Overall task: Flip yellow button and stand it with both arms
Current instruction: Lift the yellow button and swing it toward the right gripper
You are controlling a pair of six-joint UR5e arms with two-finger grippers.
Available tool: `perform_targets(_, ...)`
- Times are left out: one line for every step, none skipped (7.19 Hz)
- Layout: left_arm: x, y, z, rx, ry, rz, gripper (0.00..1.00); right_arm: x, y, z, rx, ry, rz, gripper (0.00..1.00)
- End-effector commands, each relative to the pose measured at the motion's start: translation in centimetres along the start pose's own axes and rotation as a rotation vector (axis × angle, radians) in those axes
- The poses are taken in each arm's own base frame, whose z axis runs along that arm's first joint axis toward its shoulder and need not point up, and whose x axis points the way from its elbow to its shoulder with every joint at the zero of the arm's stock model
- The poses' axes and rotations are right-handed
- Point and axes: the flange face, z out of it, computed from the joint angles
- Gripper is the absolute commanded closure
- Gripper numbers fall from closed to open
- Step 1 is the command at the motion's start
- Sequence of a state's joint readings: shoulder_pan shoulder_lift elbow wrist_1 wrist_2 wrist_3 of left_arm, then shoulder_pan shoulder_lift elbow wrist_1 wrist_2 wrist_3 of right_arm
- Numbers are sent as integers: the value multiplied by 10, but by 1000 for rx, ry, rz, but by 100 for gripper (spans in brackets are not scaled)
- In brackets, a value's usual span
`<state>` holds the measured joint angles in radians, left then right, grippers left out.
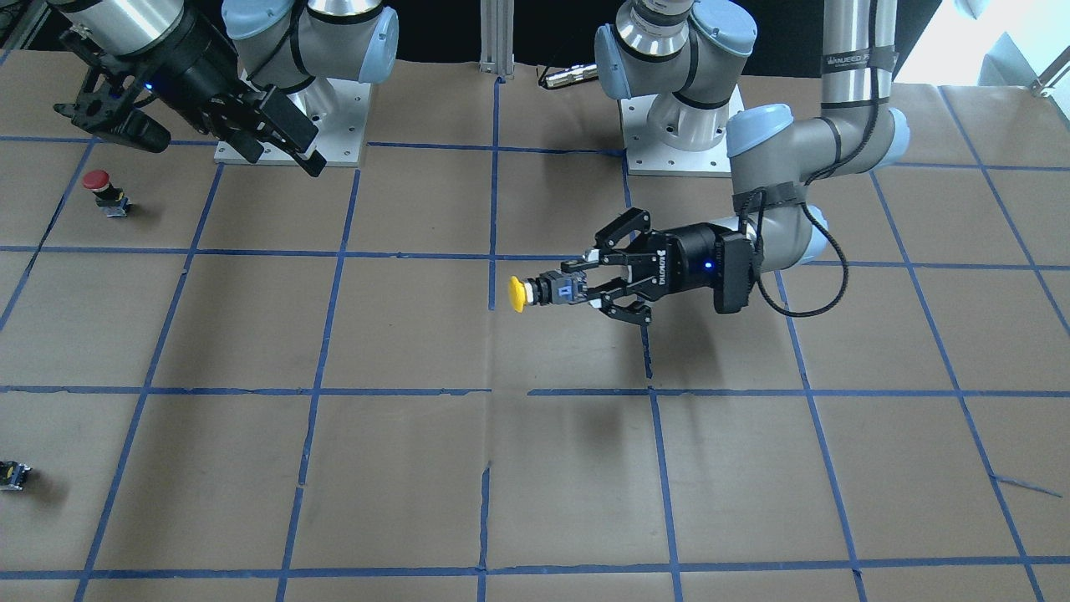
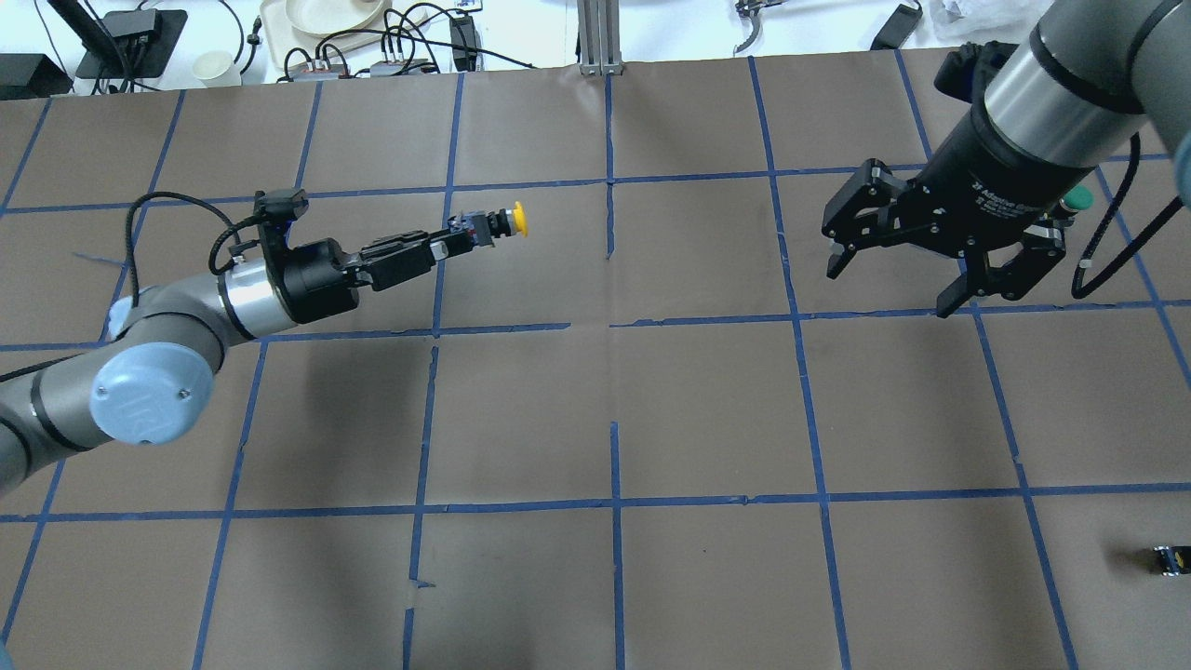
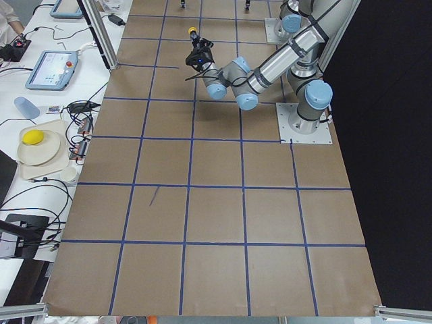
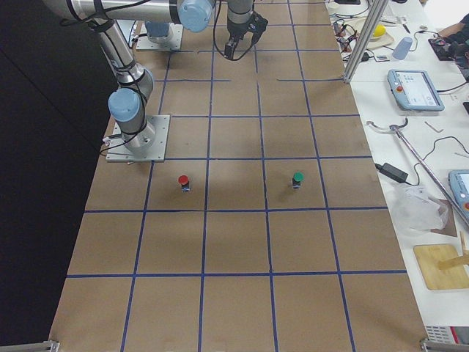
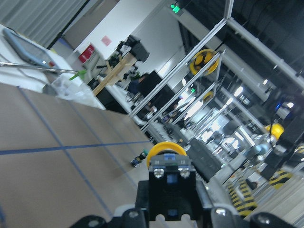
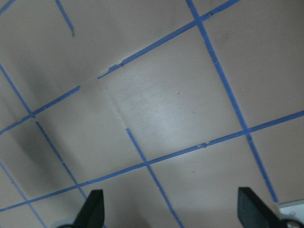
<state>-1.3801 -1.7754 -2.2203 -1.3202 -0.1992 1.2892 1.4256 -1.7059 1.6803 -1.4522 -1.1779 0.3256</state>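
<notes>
Left fingers (image 2: 409, 251) grasp the yellow button (image 2: 500, 223) aloft, cap sideways; right fingers (image 1: 292, 138) spread, empty.

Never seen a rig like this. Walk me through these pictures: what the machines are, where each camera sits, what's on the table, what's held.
Two robot arms, the left arm and the right arm, are bolted to a table covered in brown paper with a blue tape grid. One camera faces the robot, one looks over its shoulders, two watch from the table's ends, one rides on each wrist. The left gripper is shut on the yellow button, holding it sideways in the air, cap toward the table's middle. The right gripper hangs open and empty. Standing on the table are a red button and a green button.
</notes>
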Motion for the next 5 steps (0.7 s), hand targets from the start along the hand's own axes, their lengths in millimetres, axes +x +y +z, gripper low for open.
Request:
perform_targets(30, 30, 68, 61, 166, -79, 97, -10, -7, -7, -61, -197, 112, 0)
perform_targets(41, 29, 84, 134, 228, -103, 95, -10, -12, -12, -80, -263, 156, 0)
perform_targets(50, 37, 97, 126, 262, -102, 94, -5, -23, -17, -97, -328, 192, 0)
perform_targets(54, 40, 102, 116, 272, -98, 94, -1, -30, -22, -115, -384, 249, 0)
perform_targets(55, 41, 108, 94, 277, -91, 96, -10, -30, -29, -125, -450, 328, 0)
